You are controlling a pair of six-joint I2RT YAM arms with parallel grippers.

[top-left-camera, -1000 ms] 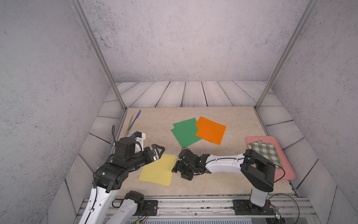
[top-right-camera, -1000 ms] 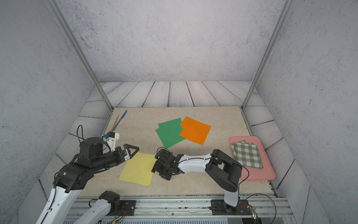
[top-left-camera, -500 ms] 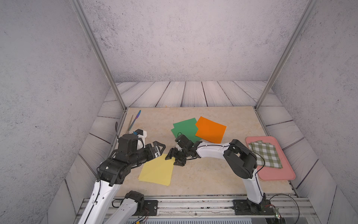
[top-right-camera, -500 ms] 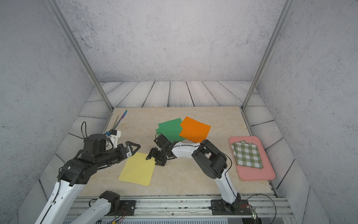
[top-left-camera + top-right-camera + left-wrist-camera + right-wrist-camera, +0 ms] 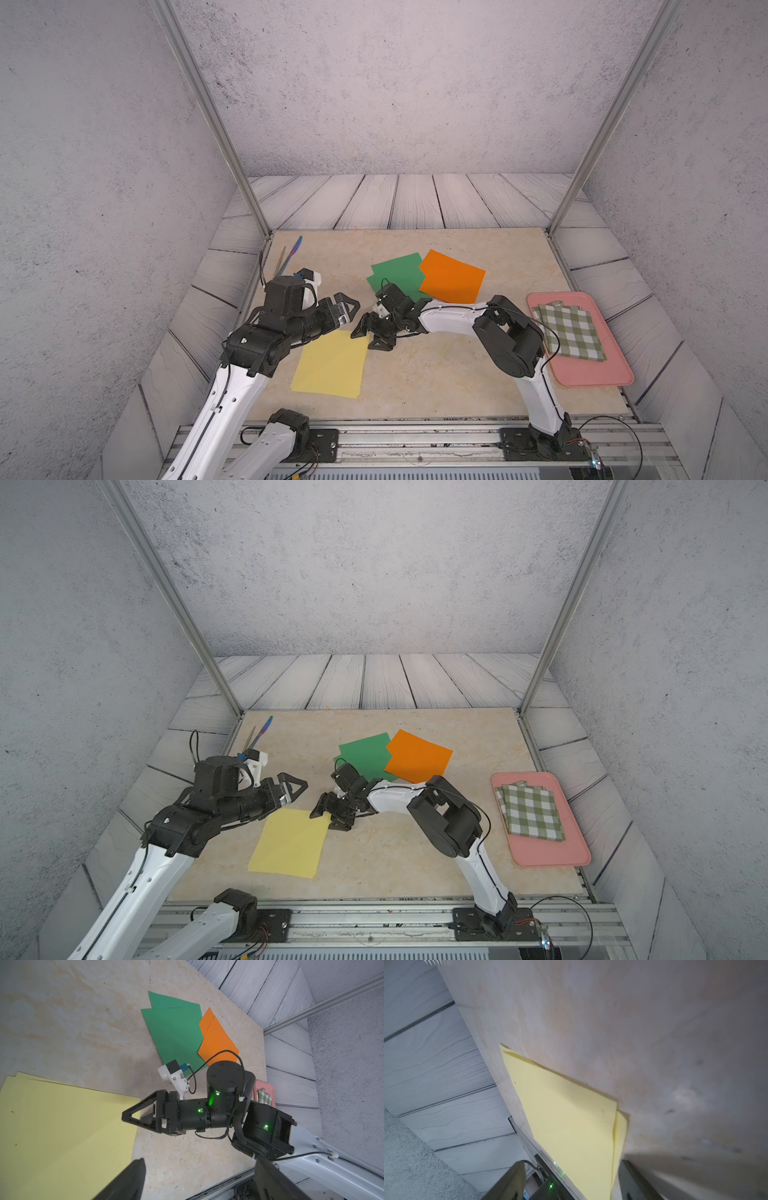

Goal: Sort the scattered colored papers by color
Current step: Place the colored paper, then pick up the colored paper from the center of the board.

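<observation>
Two pale yellow papers (image 5: 330, 365) (image 5: 291, 843) lie stacked, slightly offset, at the near left of the table. Further back in the middle, green papers (image 5: 395, 272) (image 5: 174, 1030) lie partly under orange papers (image 5: 451, 276) (image 5: 216, 1043). My right gripper (image 5: 368, 336) (image 5: 329, 816) is low over the yellow stack's far right corner (image 5: 618, 1126), open, its fingers either side of that corner and gripping nothing. My left gripper (image 5: 351, 309) (image 5: 297, 789) hovers open and empty just left of it, above the yellow papers' far edge.
A pink tray (image 5: 582, 374) with a folded green-and-white checked cloth (image 5: 571, 330) sits at the right edge. Pens (image 5: 291, 255) lie at the far left corner. The right arm's elbow (image 5: 509, 345) stretches across the table's middle.
My right arm has swung its gripper from the near middle back and left to the yellow stack's far corner. The left gripper has edged slightly further back. The yellow papers have shifted slightly left; the green and orange papers have not moved.
</observation>
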